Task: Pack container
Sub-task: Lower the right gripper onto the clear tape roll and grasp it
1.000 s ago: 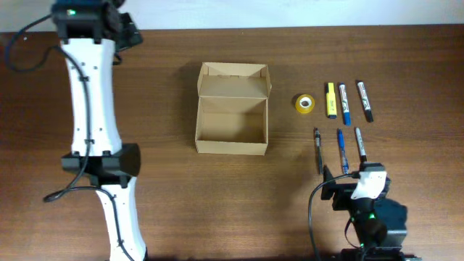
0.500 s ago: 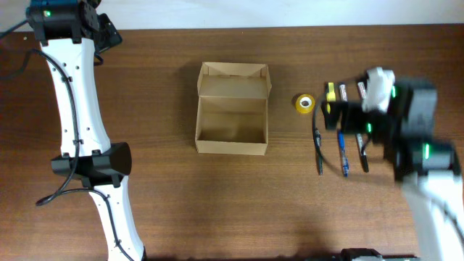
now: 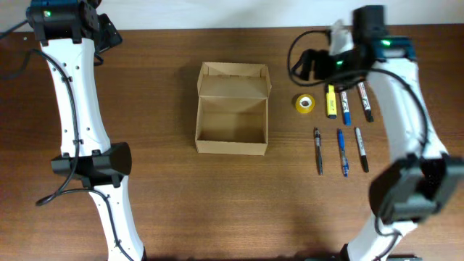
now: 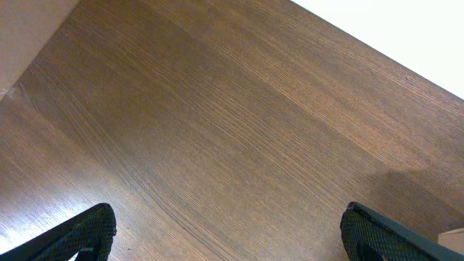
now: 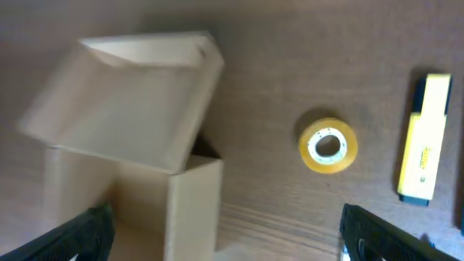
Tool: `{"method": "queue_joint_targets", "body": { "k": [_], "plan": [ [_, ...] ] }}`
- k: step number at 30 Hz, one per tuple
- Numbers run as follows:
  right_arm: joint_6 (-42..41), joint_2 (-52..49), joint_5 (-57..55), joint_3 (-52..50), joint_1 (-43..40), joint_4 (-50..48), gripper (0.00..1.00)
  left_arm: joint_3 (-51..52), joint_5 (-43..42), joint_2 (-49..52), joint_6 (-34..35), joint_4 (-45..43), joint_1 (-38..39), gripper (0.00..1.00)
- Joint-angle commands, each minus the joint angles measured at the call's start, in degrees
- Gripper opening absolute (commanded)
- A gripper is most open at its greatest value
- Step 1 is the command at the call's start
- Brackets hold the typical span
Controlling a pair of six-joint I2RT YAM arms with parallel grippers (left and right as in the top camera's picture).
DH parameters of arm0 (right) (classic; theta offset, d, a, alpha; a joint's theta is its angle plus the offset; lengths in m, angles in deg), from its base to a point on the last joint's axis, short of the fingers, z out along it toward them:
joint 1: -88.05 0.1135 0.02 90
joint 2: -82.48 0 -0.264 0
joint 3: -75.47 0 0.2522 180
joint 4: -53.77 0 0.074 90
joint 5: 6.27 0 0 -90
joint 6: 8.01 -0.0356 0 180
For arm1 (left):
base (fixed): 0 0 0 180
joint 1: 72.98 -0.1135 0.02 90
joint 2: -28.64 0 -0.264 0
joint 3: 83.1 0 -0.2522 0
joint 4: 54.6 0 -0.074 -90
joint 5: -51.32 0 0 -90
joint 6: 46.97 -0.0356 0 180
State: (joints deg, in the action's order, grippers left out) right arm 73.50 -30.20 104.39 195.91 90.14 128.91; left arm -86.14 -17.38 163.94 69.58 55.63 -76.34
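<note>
Our right gripper (image 5: 232, 243) hangs empty, fingers spread wide, near the tape roll (image 5: 328, 145) and yellow highlighter (image 5: 424, 138). Our left gripper (image 4: 228, 243), equally spread, hovers over the table (image 4: 217, 109) at its far left. The container (image 3: 230, 146) sits open mid-table, flap raised, left of the roll. Closing on the roll, we could knock the yellow highlighter lying just beside it. Three pens (image 3: 341, 152) lie further back toward the base, and nothing blocks the container's mouth.

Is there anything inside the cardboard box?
No, the overhead view shows the open container holding nothing, just its bare floor.
</note>
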Motion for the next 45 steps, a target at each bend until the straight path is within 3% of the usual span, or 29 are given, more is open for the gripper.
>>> {"method": "queue_joint_targets", "body": {
  "k": [1, 11, 16, 26, 35, 45],
  "plan": [
    [1.9, -2.8, -10.6, 2.0, 4.0, 1.1, 0.99, 0.2, 0.6, -1.9, -0.5, 0.0, -0.1, 1.0],
    [4.9, -6.6, -26.5, 2.0, 5.9, 1.5, 0.99, 0.2, 0.6, -1.9, -0.5, 0.0, -0.1, 1.0],
    [4.9, -7.0, -24.7, 2.0, 3.3, -0.6, 0.99, 0.2, 0.6, -1.9, -0.5, 0.0, -0.1, 1.0],
    [4.9, -14.4, -21.0, 2.0, 2.7, -1.4, 0.89, 0.2, 0.6, -1.9, -0.5, 0.0, -0.1, 1.0],
    [4.9, -15.2, -17.7, 2.0, 2.8, -2.2, 0.82, 0.2, 0.6, -1.9, -0.5, 0.0, -0.1, 1.0],
    [4.9, -17.2, -19.8, 2.0, 2.3, -3.1, 0.82, 0.2, 0.6, -1.9, -0.5, 0.0, -0.1, 1.0]
  ]
}}
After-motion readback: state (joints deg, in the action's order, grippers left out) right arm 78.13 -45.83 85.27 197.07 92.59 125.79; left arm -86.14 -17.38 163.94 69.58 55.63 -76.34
